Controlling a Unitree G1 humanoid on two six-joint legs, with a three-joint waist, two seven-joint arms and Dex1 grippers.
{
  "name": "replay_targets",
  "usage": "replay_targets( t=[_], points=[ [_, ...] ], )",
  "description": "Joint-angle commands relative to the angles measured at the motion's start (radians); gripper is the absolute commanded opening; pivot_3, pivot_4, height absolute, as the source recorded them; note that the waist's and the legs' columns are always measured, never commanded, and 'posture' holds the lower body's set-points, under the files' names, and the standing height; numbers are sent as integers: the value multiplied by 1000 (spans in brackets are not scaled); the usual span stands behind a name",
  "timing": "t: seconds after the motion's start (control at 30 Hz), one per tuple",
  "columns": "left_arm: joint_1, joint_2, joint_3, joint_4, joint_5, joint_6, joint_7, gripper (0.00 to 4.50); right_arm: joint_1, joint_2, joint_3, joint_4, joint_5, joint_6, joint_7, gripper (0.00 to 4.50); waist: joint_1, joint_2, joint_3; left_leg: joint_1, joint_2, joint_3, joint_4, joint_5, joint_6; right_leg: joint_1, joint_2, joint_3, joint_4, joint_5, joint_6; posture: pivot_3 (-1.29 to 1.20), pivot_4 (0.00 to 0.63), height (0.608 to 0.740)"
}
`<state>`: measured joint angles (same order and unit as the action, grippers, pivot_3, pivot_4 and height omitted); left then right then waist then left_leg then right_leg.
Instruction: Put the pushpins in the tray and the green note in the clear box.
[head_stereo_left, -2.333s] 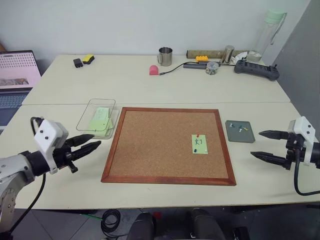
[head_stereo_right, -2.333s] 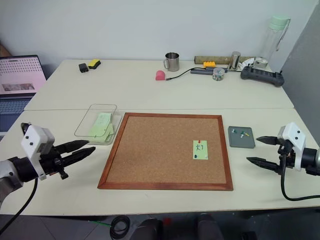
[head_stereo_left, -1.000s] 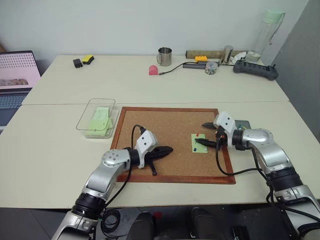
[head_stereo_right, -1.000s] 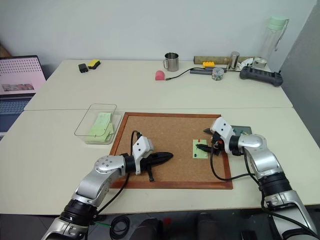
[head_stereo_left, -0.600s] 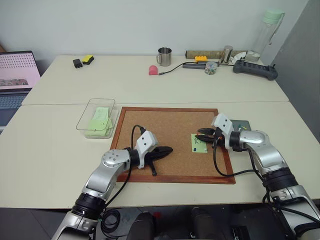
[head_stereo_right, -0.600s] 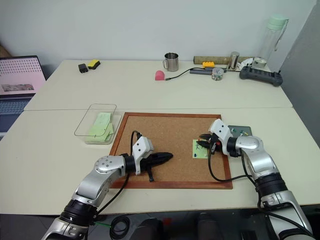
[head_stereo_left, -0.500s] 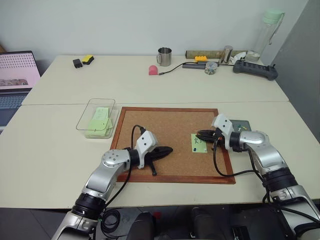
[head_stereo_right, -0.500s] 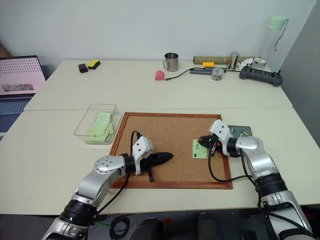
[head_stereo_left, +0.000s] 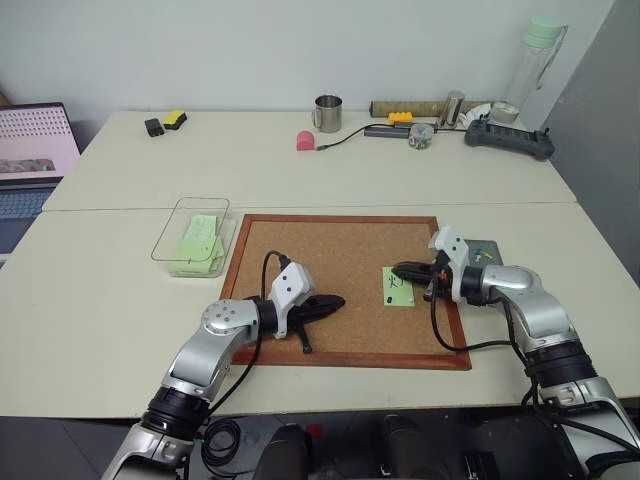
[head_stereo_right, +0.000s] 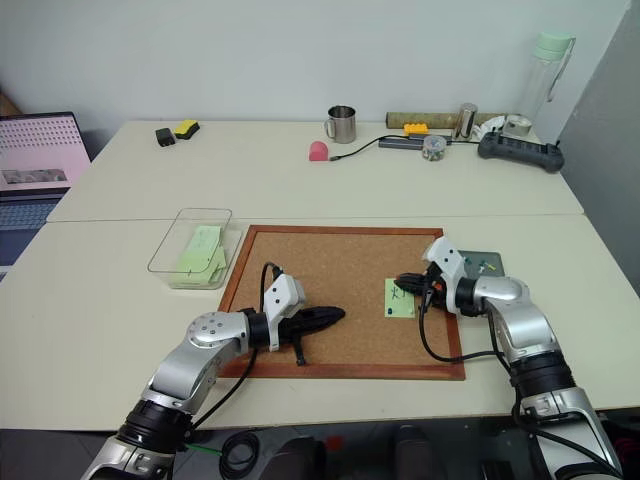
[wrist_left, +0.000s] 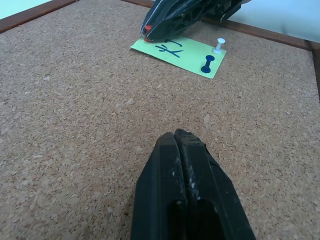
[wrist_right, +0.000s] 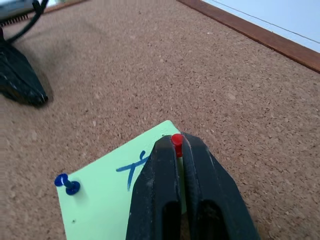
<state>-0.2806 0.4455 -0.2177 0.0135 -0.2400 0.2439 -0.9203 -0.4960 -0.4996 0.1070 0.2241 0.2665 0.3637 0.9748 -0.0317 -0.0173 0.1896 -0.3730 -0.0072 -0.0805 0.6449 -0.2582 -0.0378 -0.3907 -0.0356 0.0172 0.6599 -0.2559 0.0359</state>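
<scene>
Landmark: the cork board (head_stereo_left: 340, 285) is lying on the pale table (head_stereo_left: 120, 300), and every place below is given from it
Green note: one slip (wrist_right: 117, 187) with dark handwriting is lying flat on the board, toward its right edge
Pushpins: three are showing on or at the note: one red pin (wrist_right: 176, 139) at its far edge, one blue pin (wrist_right: 66, 183) at its near corner, one white pin (wrist_left: 218, 46) just beside the blue one
Right gripper (wrist_right: 177, 145): its two black fingers are clenching on the head of the red pin, over the note
Left gripper (wrist_left: 178, 137): its fingers are pressing together on nothing, hovering low over the board's left half, well apart from the note
Tray (head_stereo_right: 484, 264): one small dark gray tray is sitting just off the board's right edge, behind the right arm
Clear box (head_stereo_left: 195, 235): one is sitting just off the board's far left corner, holding green slips (head_stereo_left: 200, 240); their number cannot be told
</scene>
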Motion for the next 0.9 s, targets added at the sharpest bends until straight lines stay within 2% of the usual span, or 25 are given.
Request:
replay_targets(
  t=[0.03,0.47,0.67,0.9],
  points=[
    [13,7,-7,16,20,5,1,0,-18,9,-68,-96,92,68,4,80,0,0,0,0,0,0,0,0,0,0,0,0,0,0,0,0,150,740],
    [18,2,-11,17,31,7,5,0,-5,-4,-154,-183,190,203,-49,80,0,0,0,0,0,0,0,0,0,0,0,0,0,0,0,0,150,740],
    [11,-5,-14,26,33,2,6,0,33,-75,-212,-224,192,222,-79,80,1,0,0,0,0,0,0,0,0,0,0,0,0,0,0,0,150,740],
    [9,-5,-12,33,34,-5,6,0,88,-204,-270,-126,100,167,-142,80,2,1,-1,0,0,1,0,0,0,1,0,0,-1,0,0,0,150,740]
  ],
)
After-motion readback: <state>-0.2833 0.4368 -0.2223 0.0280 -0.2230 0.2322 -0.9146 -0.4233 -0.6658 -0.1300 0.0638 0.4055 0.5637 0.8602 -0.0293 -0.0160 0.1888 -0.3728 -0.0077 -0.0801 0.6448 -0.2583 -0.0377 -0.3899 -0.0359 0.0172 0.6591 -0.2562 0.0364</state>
